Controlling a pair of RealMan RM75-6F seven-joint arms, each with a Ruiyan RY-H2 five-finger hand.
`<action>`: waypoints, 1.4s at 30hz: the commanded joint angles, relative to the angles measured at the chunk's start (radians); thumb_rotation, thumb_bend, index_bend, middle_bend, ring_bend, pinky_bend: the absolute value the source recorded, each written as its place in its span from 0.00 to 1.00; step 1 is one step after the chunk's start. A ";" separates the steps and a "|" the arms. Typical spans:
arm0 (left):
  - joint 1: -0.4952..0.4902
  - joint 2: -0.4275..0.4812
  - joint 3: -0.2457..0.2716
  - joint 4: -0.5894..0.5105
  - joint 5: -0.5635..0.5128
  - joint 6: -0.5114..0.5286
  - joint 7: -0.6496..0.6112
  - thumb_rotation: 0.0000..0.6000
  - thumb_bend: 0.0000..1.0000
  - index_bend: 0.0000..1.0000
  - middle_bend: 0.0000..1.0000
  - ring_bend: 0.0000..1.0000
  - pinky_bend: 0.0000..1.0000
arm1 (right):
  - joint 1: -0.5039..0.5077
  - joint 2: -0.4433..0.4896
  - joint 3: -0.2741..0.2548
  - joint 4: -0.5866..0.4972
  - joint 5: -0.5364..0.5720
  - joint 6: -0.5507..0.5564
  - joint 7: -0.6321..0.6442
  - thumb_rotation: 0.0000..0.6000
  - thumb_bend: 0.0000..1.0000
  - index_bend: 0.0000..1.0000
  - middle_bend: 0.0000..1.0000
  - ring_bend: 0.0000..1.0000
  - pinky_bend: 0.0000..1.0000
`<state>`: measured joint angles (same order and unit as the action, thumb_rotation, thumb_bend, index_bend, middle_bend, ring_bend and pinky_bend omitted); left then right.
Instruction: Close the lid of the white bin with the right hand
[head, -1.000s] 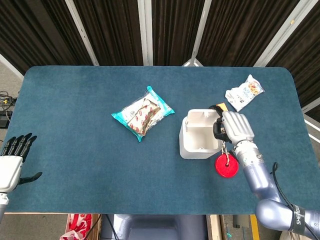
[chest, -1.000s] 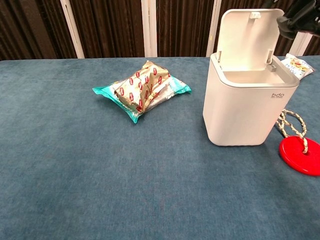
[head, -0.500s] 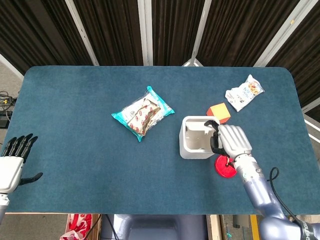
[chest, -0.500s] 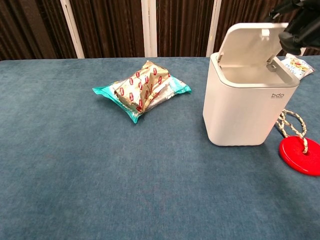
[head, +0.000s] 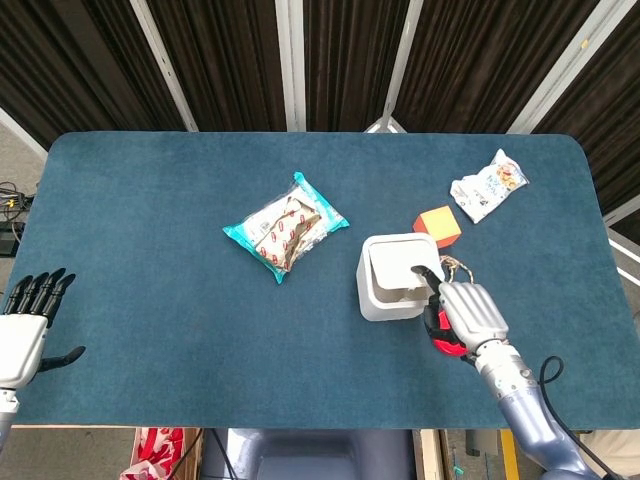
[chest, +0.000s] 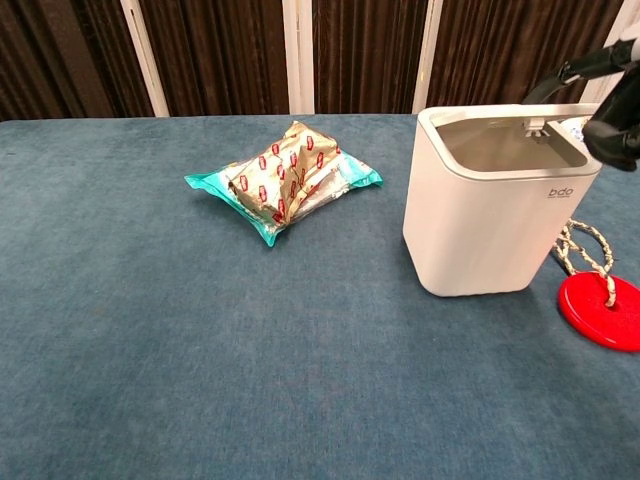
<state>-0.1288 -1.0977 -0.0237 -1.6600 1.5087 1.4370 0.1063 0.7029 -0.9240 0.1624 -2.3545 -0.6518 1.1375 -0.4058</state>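
Note:
The white bin (head: 385, 290) stands right of the table's middle, and its lid (head: 398, 272) is lowered almost flat over the opening. From the chest the bin (chest: 490, 220) shows the lid (chest: 500, 112) above the rim, with a wide gap under its near edge. My right hand (head: 465, 315) is at the bin's right side, holding nothing, one fingertip (head: 424, 272) touching the lid's top. The chest view catches the right hand (chest: 612, 115) at its right edge. My left hand (head: 25, 330) hangs open off the table's near left edge.
A teal and silver snack pack (head: 285, 228) lies left of the bin. A red disc (chest: 602, 310) on a rope lies by the bin's right base, partly under my right hand. An orange cube (head: 437, 224) and a white snack bag (head: 488, 184) sit beyond the bin.
The lid has swung from upright down to nearly flat. My right hand has followed it down and toward the near edge. The left hand has not moved.

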 joint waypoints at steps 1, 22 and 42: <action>0.000 0.000 0.000 0.001 0.001 0.001 0.001 1.00 0.00 0.00 0.00 0.00 0.00 | -0.012 -0.016 -0.020 -0.001 -0.022 -0.002 0.003 1.00 0.70 0.14 0.71 0.78 0.74; -0.001 0.002 0.001 0.001 -0.001 -0.002 -0.005 1.00 0.00 0.00 0.00 0.00 0.00 | -0.020 -0.104 -0.093 0.016 -0.028 0.017 -0.045 1.00 0.70 0.14 0.71 0.78 0.74; 0.004 -0.003 0.001 0.008 0.013 0.018 -0.001 1.00 0.00 0.00 0.00 0.00 0.00 | -0.131 0.035 -0.063 0.003 -0.252 0.122 0.070 1.00 0.69 0.01 0.52 0.54 0.56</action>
<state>-0.1248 -1.1006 -0.0228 -1.6526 1.5211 1.4547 0.1053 0.6002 -0.9138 0.1136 -2.3553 -0.8655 1.2410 -0.3445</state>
